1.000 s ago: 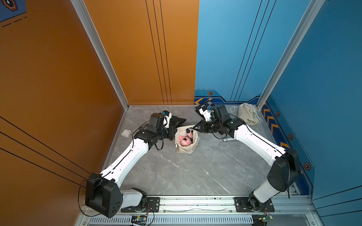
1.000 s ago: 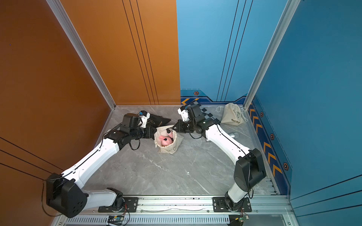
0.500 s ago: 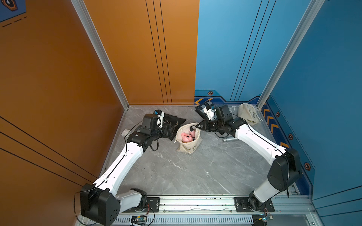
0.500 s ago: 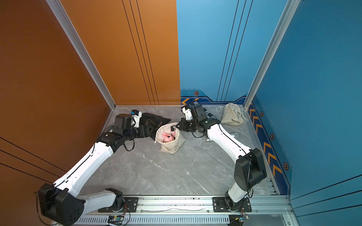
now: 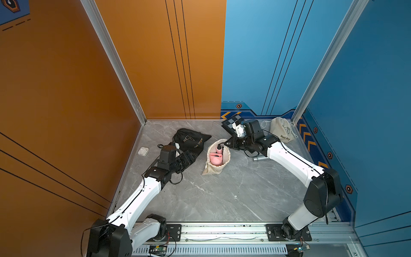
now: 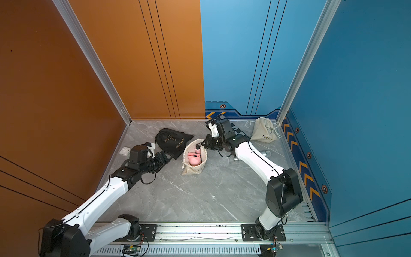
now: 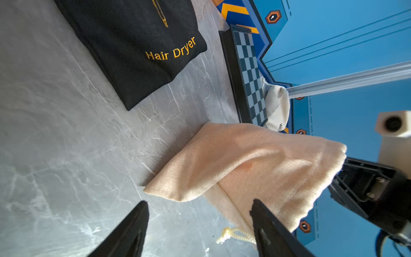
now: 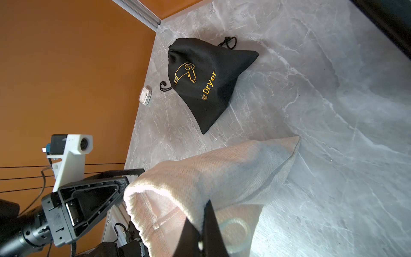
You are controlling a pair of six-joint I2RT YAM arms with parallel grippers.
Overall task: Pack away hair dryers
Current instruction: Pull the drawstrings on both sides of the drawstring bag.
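While "Hair Dryer" reads in gold on the black bag and in dark print on the cream bag, 3 bags share the counter with 1 pink dryer, black-corded, lying inside the open beige bag. And the right tool pinches that bag's rim; the left tool gapes free beside it.
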